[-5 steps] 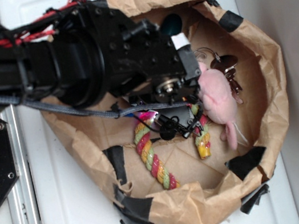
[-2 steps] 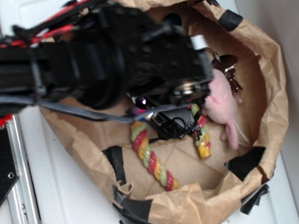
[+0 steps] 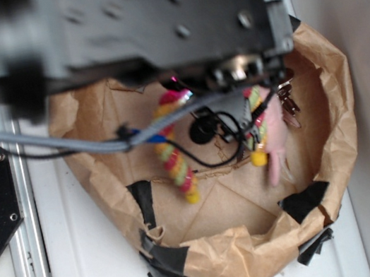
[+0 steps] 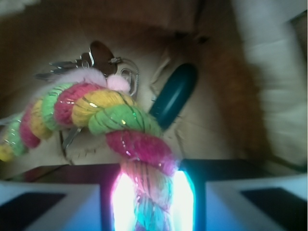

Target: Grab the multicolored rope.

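The end effector is clenched on the multicolored rope, its two fingers pinching the bend between them. In the exterior view the rope hangs from the arm with both ends dangling above the floor of the brown paper bag. The pink plush toy lies just beside one rope end. Keys and a dark teal object rest on the bag floor below.

Multicolored rope twisted in pink-red, yellow and light green strands; brown paper bag patched with black tape; dark teal oblong object; pale pink plush.
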Controlling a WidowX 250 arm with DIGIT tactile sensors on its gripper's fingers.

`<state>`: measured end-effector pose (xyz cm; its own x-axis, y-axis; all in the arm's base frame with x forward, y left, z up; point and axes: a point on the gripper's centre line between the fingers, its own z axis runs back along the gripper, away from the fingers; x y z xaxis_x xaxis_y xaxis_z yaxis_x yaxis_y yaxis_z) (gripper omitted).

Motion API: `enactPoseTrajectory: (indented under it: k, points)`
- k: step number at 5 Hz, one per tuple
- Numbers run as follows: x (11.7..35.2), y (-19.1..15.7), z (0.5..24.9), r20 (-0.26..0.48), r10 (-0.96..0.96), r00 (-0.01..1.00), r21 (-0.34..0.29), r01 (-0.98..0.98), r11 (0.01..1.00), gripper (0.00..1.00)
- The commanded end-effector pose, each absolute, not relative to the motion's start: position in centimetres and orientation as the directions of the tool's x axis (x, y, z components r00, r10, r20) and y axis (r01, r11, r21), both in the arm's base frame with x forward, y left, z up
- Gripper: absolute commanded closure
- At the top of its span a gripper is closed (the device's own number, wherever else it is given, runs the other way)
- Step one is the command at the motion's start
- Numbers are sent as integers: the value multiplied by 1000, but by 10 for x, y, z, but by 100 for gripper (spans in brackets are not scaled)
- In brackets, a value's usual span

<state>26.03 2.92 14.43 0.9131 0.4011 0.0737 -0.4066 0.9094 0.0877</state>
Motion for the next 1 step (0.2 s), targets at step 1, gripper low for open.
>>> enactPoseTrajectory:
  k: [1]
  points:
    - [256,38,160,113,467,877,84,-477,875,100]
